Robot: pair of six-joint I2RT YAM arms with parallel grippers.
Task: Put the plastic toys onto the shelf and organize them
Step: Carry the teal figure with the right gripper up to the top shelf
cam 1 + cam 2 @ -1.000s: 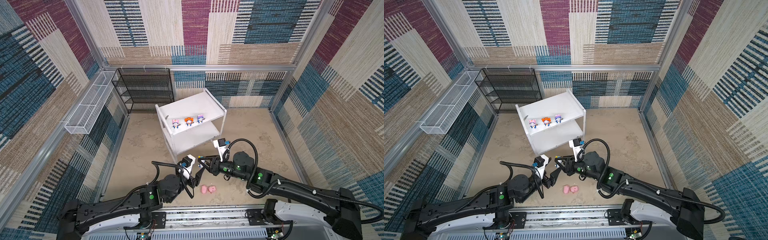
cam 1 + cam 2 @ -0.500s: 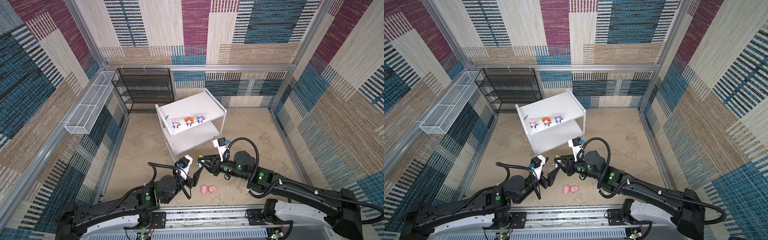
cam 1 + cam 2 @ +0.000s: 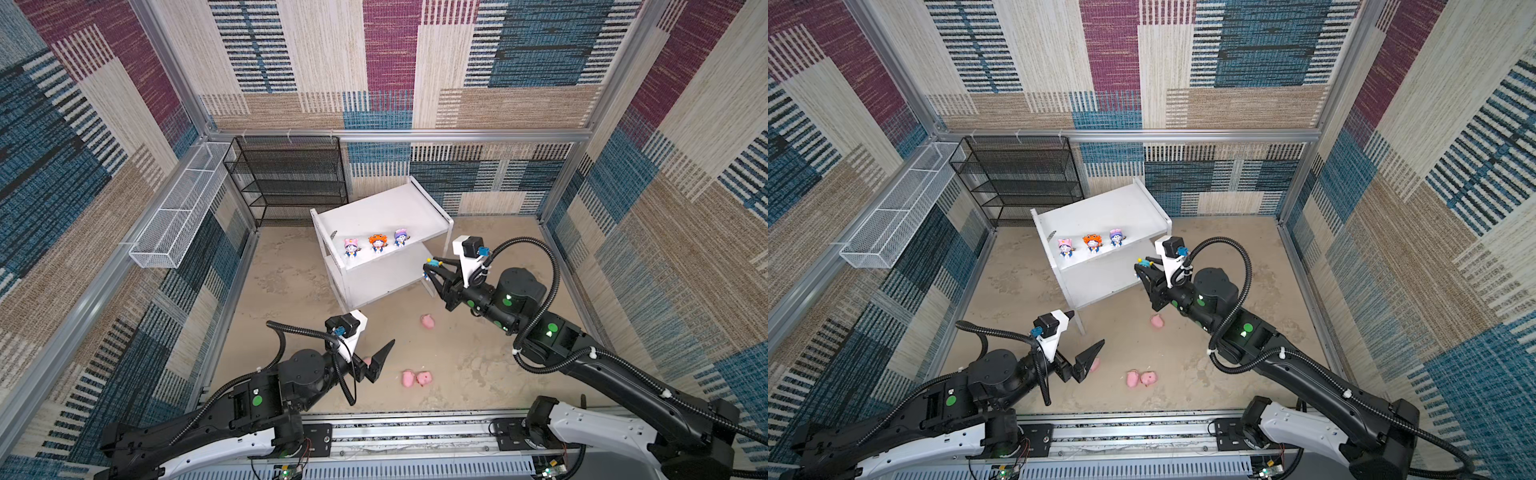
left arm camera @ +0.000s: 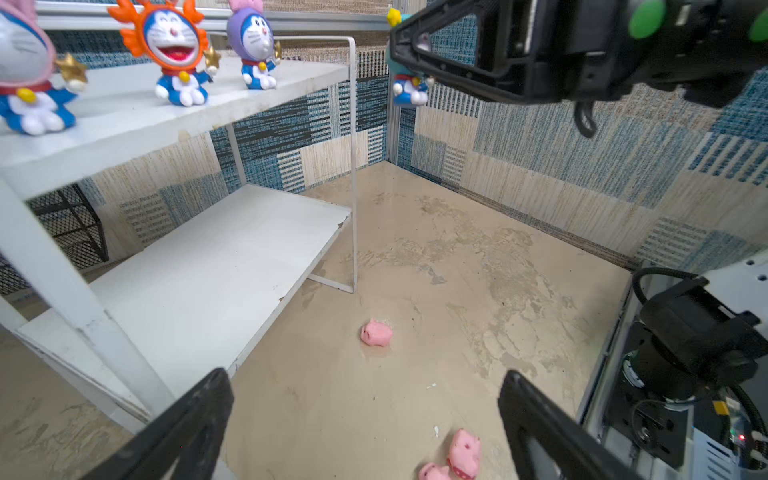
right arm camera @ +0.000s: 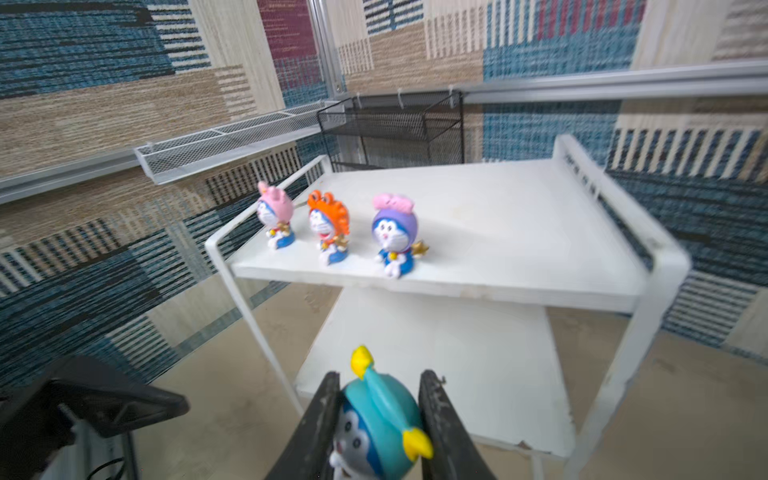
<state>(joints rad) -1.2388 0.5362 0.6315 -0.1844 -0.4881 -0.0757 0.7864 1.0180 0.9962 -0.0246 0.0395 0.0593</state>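
teal-hooded figurine (image 5: 378, 419): upright, head clamped between right gripper (image 3: 428, 271) jaws, in air just off shelf (image 3: 386, 208) near-right corner.
pink-hooded figurine (image 3: 351, 248), orange-hooded figurine (image 3: 377, 243), purple-hooded figurine (image 3: 400, 237): upright row along top board's near edge, facing near. Open board to right of row.
Floor (image 3: 478, 361): lone pig (image 3: 427, 322) near shelf; pig pair (image 3: 408, 378) side by side; fourth pig (image 3: 1095, 365) just beside left gripper (image 4: 361, 384), jaws spread wide, nothing held.

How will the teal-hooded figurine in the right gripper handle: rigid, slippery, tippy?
Likely rigid: the teal-hooded figurine shows no dent in the right gripper. Its glossy round hood may slip or twist. The big head over a small base looks tippy, though three similar figurines stand upright on the shelf.
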